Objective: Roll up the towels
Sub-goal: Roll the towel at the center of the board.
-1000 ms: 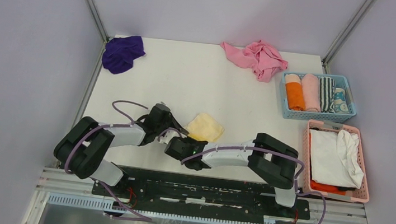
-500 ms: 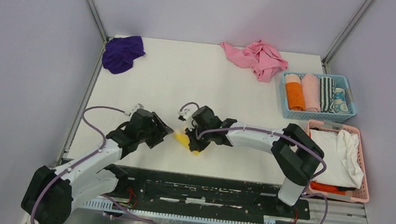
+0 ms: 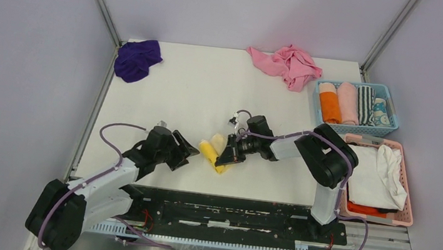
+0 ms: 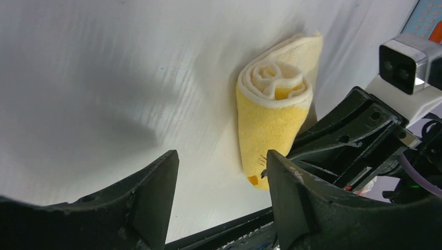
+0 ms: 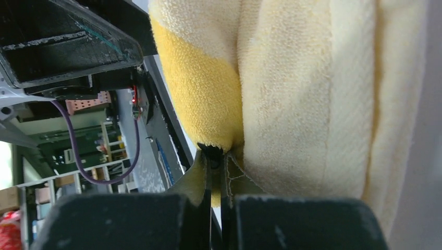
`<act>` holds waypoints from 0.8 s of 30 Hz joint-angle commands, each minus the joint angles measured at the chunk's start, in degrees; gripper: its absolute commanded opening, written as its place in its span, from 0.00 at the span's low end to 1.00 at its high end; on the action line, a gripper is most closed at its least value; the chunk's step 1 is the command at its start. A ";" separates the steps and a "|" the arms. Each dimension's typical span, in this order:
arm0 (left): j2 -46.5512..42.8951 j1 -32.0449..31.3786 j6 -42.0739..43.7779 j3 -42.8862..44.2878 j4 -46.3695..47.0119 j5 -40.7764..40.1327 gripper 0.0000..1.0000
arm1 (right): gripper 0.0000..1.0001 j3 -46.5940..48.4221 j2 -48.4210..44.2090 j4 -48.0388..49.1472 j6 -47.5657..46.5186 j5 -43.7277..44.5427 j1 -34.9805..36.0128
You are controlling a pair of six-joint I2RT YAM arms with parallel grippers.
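My right hand (image 3: 228, 157) grips the rolled yellow towel (image 4: 272, 112), fingertips (image 5: 208, 172) buried in cloth; left hand (image 3: 183, 153) sits released at its 9 o'clock.

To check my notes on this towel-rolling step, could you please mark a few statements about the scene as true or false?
1. The yellow towel is rolled up. True.
2. The left end effector is clamped on the yellow towel. False: it is open, apart from the roll.
3. The right end effector pinches the yellow towel. True.
4. The purple towel sits in the blue basket. False: it lies crumpled at the table's far left corner.
5. The blue basket holds rolled towels. True.
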 commanded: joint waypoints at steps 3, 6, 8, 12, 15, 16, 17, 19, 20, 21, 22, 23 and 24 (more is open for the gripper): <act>6.62 -0.77 -1.87 1.60 14.45 4.03 0.70 | 0.01 -6.33 3.99 -2.83 2.93 2.95 -1.59; 10.20 -1.42 -2.83 1.79 18.84 3.82 0.70 | 0.01 -7.02 4.23 -3.18 3.43 3.17 -1.86; 13.03 -1.80 -3.34 2.02 21.23 3.99 0.70 | 0.01 -7.11 4.55 -3.18 3.69 3.40 -1.84; 18.46 -3.13 -3.81 3.01 24.62 4.19 0.67 | 0.01 -6.72 5.60 -3.51 3.87 3.43 -1.81; 22.94 -4.15 -3.58 3.96 24.14 2.63 0.64 | 0.02 -6.49 4.96 -3.81 3.67 3.61 -1.85; 24.27 -4.22 -3.74 3.80 24.04 2.37 0.63 | 0.03 -6.37 4.33 -4.30 3.08 3.96 -1.81; 25.37 -4.25 -4.01 3.58 24.09 1.98 0.60 | 0.06 -6.27 3.33 -5.30 2.29 4.39 -1.80; 27.44 -4.41 -4.53 3.09 24.20 1.03 0.57 | 0.12 -5.63 0.98 -8.52 0.01 6.11 -1.74; 28.39 -4.57 -4.59 2.96 24.15 0.84 0.55 | 0.16 -5.09 -0.22 -10.44 -0.98 7.00 -1.60; 29.42 -4.69 -4.68 3.04 23.78 0.54 0.54 | 0.20 -4.51 -1.34 -12.24 -1.83 7.88 -1.46; 30.38 -4.86 -4.94 3.23 23.06 0.40 0.53 | 0.22 -4.02 -2.67 -13.86 -2.69 8.72 -1.20; 31.37 -5.04 -5.08 3.36 22.52 0.23 0.52 | 0.24 -3.62 -3.98 -15.51 -3.36 10.08 -0.93; 32.21 -5.13 -5.31 3.39 22.07 0.06 0.51 | 0.26 -3.13 -5.71 -17.37 -4.27 11.74 -0.55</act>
